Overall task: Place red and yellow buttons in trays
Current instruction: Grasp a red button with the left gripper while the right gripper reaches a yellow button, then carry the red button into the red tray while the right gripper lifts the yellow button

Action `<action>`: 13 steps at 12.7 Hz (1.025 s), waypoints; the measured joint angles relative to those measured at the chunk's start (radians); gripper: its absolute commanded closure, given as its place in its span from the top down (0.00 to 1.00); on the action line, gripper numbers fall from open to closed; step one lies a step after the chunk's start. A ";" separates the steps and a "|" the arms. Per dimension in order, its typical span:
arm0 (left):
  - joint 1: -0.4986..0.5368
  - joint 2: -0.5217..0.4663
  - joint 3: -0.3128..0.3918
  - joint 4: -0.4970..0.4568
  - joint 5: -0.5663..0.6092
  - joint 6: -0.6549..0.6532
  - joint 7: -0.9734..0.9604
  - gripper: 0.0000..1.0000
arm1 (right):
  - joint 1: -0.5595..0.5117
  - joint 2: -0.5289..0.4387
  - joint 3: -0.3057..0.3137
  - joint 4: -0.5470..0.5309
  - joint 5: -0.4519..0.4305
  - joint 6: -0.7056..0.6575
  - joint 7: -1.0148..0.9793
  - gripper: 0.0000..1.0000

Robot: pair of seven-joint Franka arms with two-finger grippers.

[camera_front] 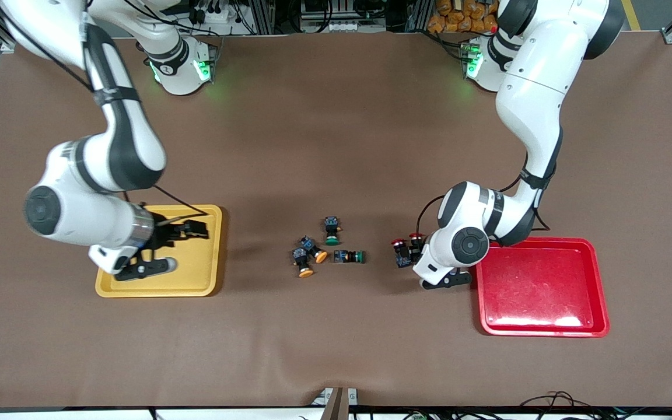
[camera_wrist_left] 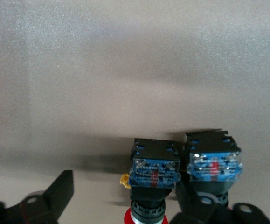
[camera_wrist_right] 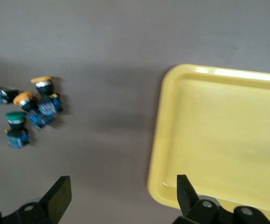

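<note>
Left pincer (camera_front: 423,262) low at two red buttons (camera_front: 405,249) beside red tray (camera_front: 542,287), fingers apart, gripping nothing. Right pincer (camera_front: 187,228) spread empty over yellow tray (camera_front: 196,274). Yellow buttons (camera_front: 307,256) mid-worktop.

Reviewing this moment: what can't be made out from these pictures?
- Left gripper: front view, hidden under its own wrist; its contact with the red buttons can't be judged.
- Red buttons' caps: left wrist view, cut off by the picture's edge; only one cap partly shows.
- Red tray: absent from both wrist views.
- Green buttons: markings too small to read.
</note>
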 measured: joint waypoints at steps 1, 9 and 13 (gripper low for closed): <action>0.000 0.000 0.000 0.000 0.000 0.001 0.000 0.05 | 0.042 0.020 0.001 0.000 0.000 0.047 0.044 1.00; 0.006 -0.011 0.012 0.026 0.000 -0.006 0.022 0.00 | 0.282 0.337 0.001 0.136 0.001 0.408 0.266 0.70; 0.023 -0.044 0.068 0.050 0.021 -0.071 0.136 0.00 | 0.288 0.406 0.000 0.168 0.000 0.471 0.265 0.68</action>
